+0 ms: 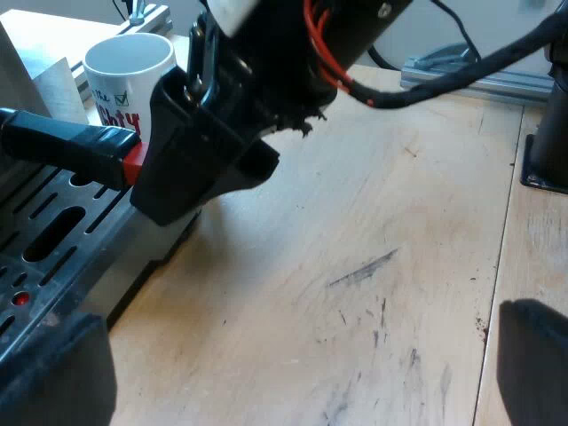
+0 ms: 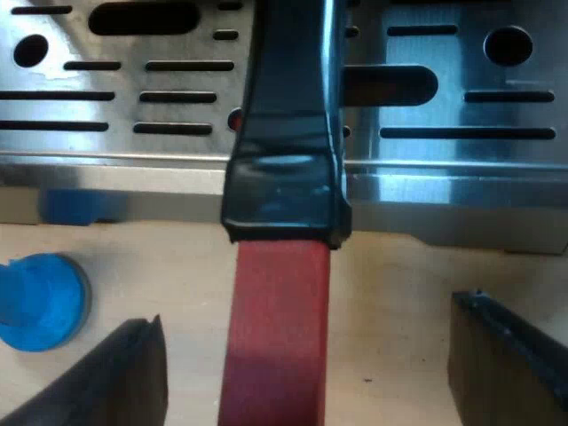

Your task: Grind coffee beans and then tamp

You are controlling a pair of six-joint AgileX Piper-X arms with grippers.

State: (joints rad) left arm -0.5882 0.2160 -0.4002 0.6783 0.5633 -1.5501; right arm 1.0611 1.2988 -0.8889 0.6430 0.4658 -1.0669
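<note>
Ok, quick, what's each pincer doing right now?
Left pincer: open, holding nothing.
Right pincer: open around the handle at its red end, not touching it.

A white mug (image 1: pixel 129 75) stands upright, its mouth open, with red letters and a small green tick in a box printed on its side; its foot is hidden. The desk (image 1: pixel 355 222) is of pale wood, with a seam (image 1: pixel 501 257) running between two boards and dark grey scuff marks (image 1: pixel 362 269) smeared and scattered over the bare surface. A silver aluminium rail (image 1: pixel 479 82) lies along one edge of the desk, well apart from the mug.
</note>
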